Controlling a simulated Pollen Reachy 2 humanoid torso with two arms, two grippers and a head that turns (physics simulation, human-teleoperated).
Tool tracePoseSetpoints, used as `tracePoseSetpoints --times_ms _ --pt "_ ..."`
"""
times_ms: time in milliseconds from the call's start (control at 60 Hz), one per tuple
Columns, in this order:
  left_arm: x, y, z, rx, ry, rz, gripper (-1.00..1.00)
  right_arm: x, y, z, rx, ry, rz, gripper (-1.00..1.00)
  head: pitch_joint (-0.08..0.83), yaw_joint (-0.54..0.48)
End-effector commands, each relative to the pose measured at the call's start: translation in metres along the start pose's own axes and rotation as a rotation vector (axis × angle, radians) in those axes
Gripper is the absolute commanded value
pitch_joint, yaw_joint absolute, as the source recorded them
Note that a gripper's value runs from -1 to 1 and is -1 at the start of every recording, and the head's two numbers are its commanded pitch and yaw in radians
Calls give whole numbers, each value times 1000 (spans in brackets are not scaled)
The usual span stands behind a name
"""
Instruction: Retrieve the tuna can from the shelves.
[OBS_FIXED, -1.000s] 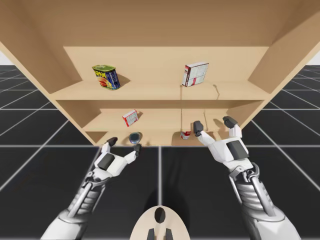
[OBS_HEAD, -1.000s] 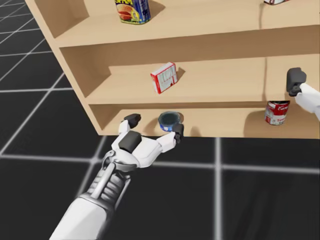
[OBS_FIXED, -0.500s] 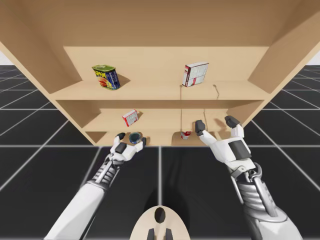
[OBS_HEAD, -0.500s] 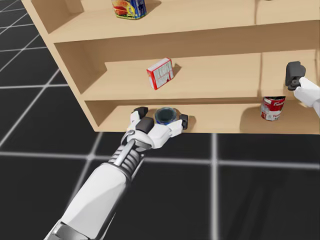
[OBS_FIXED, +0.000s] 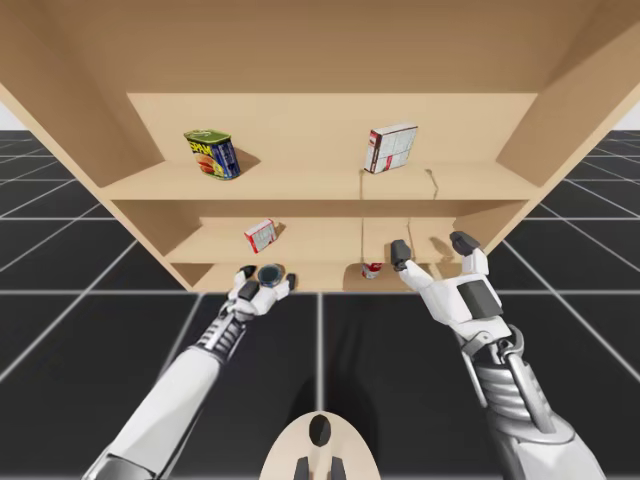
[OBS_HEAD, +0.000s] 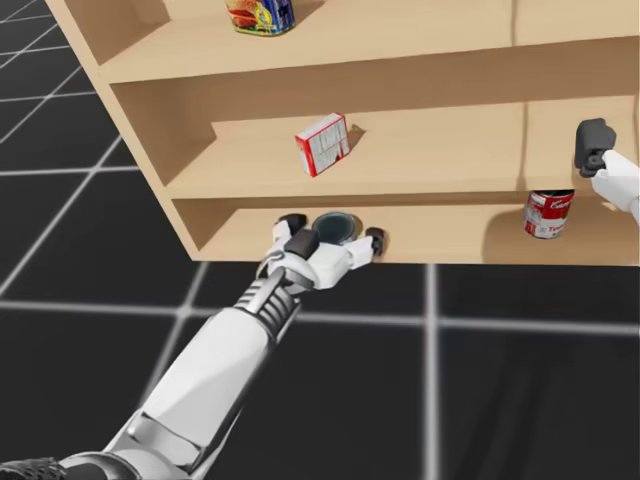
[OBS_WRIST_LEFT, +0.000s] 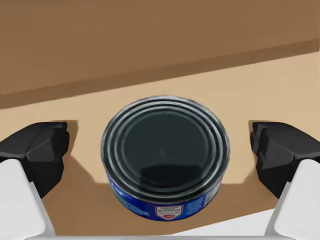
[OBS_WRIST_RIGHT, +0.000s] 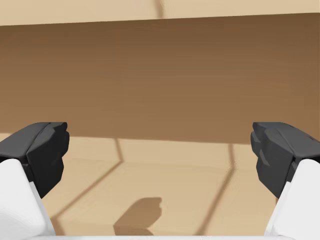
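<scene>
The tuna can (OBS_WRIST_LEFT: 165, 155) stands upright on the lowest shelf (OBS_HEAD: 225, 240), near its front edge, in the lower middle of the head view. My left claw (OBS_HEAD: 333, 232) is open around it, 1 finger on each side, neither touching. If the fingers close unevenly, 1 could land first and shove the can sideways or deeper in. A shallow hold on so low a can may slip. My right claw (OBS_FIXED: 430, 246) hangs open and empty near the red can (OBS_FIXED: 372, 269), which a stray move could topple.
</scene>
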Motion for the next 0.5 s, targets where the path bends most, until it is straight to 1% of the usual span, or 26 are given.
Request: tracePoseSetpoints --times_ms 17,33,50,67,83,100,117,133,200,233,267,300,367,400,450,467,500 --pt "-9 -36 -11 -58 30 80 -974 -1 2 0 -1 0 -12 -1000 644 236" --pt "-9 -36 -10 -55 30 79 -867 -1 2 0 -1 0 -12 -1000 645 236" --pt "-10 -36 -10 -52 30 76 -557 -1 2 0 -1 0 -11 -1000 645 236" --pt "-11 -36 -10 -57 31 77 379 -1 2 0 -1 0 -11 -1000 645 235" --pt "-11 -36 -9 -59 30 79 856 -1 2 0 0 0 -11 -1000 645 235" --pt "-11 -36 -9 -60 30 78 927 -1 2 0 -1 0 -11 -1000 645 235" --pt "-11 -36 -9 -61 31 78 994 -1 2 0 -1 0 -11 -1000 645 235" --pt "-11 -36 -8 -60 31 76 1000 -1 2 0 -1 0 -11 -1000 644 235" --pt "-10 -38 -6 -66 25 73 1000 -1 2 0 -1 0 -11 -1000 644 235" --pt "-10 -40 -4 -68 20 62 1000 -1 2 0 -2 0 -12 -1000 644 236" --pt "-10 -40 -3 -71 19 63 1000 -1 2 0 -2 0 -11 -1000 644 235" --pt "-10 -41 -2 -67 14 52 1000 0 2 0 -2 0 -11 -1000 643 235" --pt "-9 -41 0 -67 8 56 1000 0 2 0 -2 0 -12 -1000 643 234" --pt "-5 -41 4 -58 -11 52 1000 0 2 0 -3 0 -12 -1000 643 234" --pt "0 -40 10 -64 -27 61 1000 0 1 0 -4 -2 -12 -1000 641 234" --pt "5 -40 15 -65 -39 54 1000 0 1 0 -5 -2 -13 -1000 640 234" --pt "7 -40 20 -65 -41 46 1000 0 1 0 -5 -1 -14 -1000 640 234"
